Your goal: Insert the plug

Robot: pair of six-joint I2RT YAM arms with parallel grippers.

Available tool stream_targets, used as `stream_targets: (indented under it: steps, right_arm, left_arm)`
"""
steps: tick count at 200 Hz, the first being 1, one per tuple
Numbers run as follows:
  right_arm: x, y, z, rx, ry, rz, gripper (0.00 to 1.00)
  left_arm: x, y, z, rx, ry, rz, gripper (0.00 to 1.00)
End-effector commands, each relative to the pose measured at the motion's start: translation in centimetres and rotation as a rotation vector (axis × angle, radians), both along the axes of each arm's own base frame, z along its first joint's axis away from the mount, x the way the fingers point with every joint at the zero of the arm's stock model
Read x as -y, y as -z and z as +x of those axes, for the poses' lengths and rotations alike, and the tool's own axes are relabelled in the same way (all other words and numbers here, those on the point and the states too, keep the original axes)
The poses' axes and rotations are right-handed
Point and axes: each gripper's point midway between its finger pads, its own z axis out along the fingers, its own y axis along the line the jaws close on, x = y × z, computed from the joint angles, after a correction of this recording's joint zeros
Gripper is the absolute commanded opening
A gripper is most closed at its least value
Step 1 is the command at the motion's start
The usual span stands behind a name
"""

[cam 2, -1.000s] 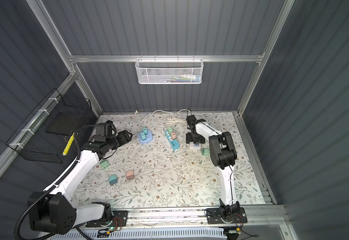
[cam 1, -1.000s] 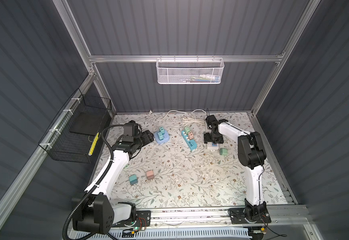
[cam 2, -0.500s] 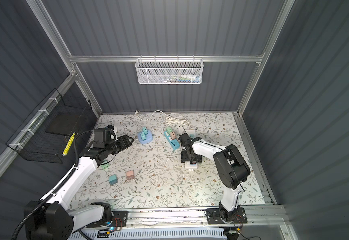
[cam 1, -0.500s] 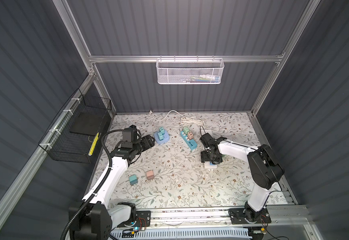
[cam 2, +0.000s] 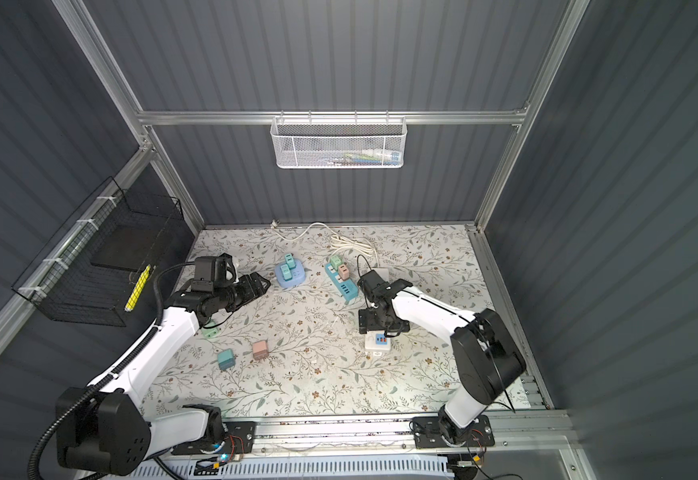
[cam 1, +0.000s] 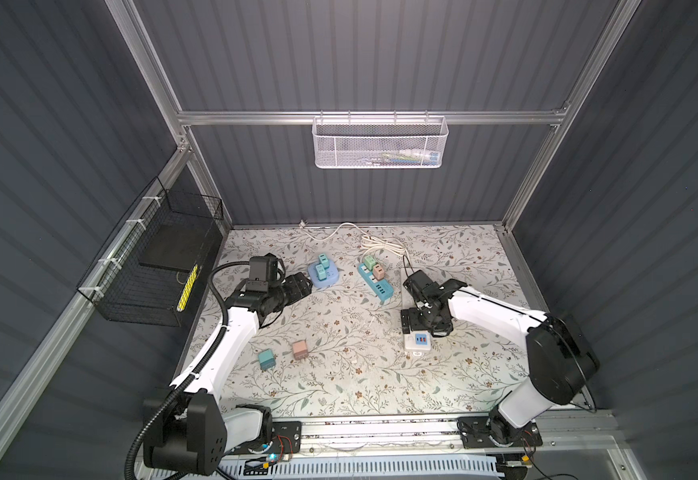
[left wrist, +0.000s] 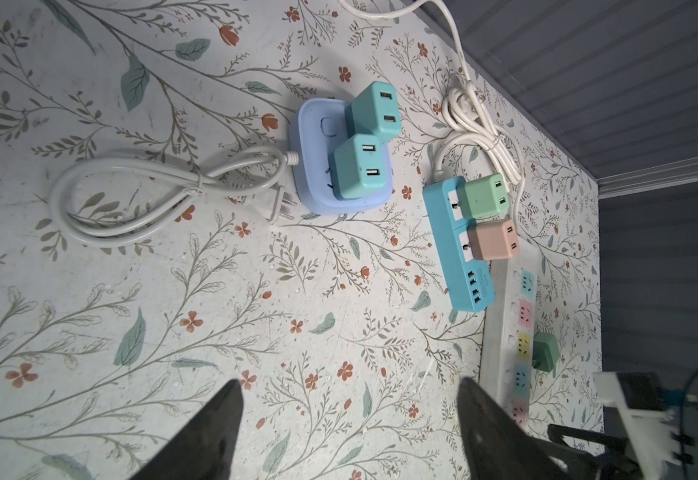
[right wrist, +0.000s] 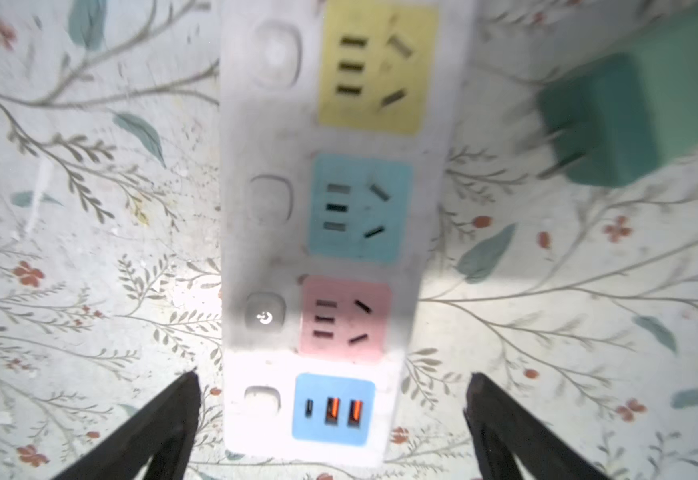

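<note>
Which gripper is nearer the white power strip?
Right. The right gripper straddles the white power strip at its USB end; left gripper across the mat, by the blue socket hub.

2 overhead stereo cams; wrist cams close, downward

Seen from above, my right gripper (cam 1: 424, 327) points down over one end of a white power strip (cam 1: 418, 345) on the floral mat (cam 1: 339, 395), jaws spread to either side of it. My left gripper (cam 1: 302, 286) hovers just beside a blue socket block (cam 1: 325, 283) carrying two teal plugs (cam 1: 321, 266). A loose teal plug (cam 1: 266, 359) and a pink plug (cam 1: 299, 350) lie near each other, well apart from both grippers.
</note>
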Motion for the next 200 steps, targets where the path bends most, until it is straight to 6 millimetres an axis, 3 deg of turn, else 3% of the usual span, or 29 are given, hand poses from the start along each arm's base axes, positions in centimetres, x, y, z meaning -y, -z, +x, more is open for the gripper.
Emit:
stream_targets:
  steps: [1, 20, 38, 76, 103, 137, 200]
  right_arm:
    - [4.5, -3.1, 2.2, 0.086, 0.162, -0.047, 0.99]
    - [6.8, -4.1, 4.7, 0.126, 0.277, -0.001, 0.99]
    - [7.8, -4.1, 7.3, 0.132, 0.348, 0.052, 0.97]
    - [9.4, -1.0, 11.2, 0.071, 0.472, 0.069, 0.9]
    - [11.5, 0.8, 10.5, 0.066, 0.597, -0.001, 0.91]
    - [9.9, 2.5, 9.8, 0.007, 0.578, 0.086, 0.89]
    - [10.1, 3.9, 8.5, -0.051, 0.594, 0.065, 0.81]
  left_arm:
    - [1.2, -2.4, 1.2, 0.057, 0.037, -0.054, 0.81]
    - [2.0, -2.4, 2.2, 0.056, 0.056, -0.08, 0.8]
    - [2.5, -2.2, 2.8, 0.048, 0.07, -0.097, 0.78]
    - [3.8, -2.1, 3.0, 0.056, 0.109, -0.102, 0.77]
    - [4.0, -2.1, 2.3, 0.055, 0.123, -0.098, 0.77]
    - [3.9, -1.6, 1.7, 0.052, 0.139, -0.079, 0.78]
    - [4.6, -1.6, 1.8, 0.045, 0.169, -0.111, 0.78]
